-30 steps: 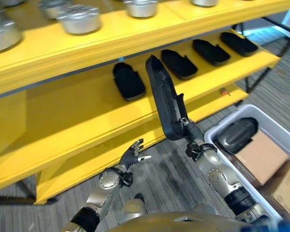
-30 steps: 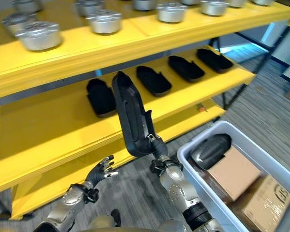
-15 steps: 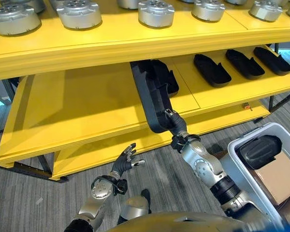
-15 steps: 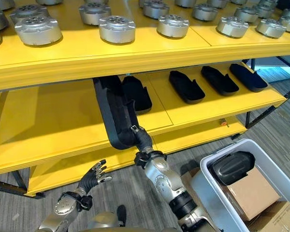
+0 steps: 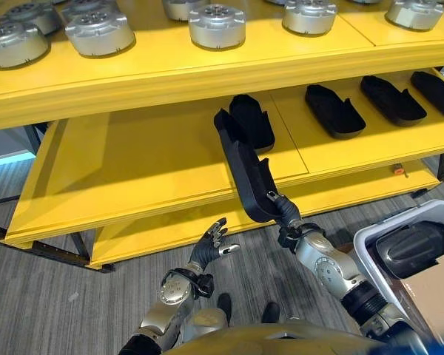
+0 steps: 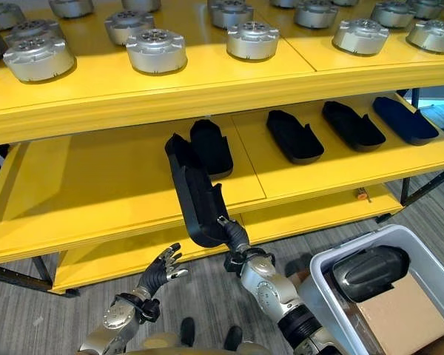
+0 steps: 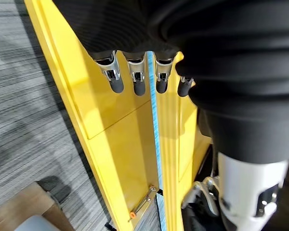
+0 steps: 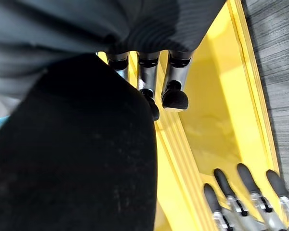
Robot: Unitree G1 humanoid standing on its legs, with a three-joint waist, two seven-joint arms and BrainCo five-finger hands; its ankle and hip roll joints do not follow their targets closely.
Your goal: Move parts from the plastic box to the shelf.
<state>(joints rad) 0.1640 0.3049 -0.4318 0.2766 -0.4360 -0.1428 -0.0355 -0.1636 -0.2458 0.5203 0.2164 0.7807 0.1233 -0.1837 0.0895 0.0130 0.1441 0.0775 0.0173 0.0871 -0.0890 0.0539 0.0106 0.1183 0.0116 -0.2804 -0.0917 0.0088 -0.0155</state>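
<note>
Part [image 5: 246, 174], long and black, is clamped at its lower end in right hand [image 5: 283, 214], tilted up over front edge of middle shelf [image 5: 133, 159]. Step in hand: carry to shelf, abt halfway done. Next move needs to lay it flat at 9 o'clock of nearest placed part [image 5: 251, 122], w/o hitting it. Left hand [image 5: 211, 248] hangs low, fingers apart, empty. Box [image 5: 370, 240] at 4 o'clock has another part.
</note>
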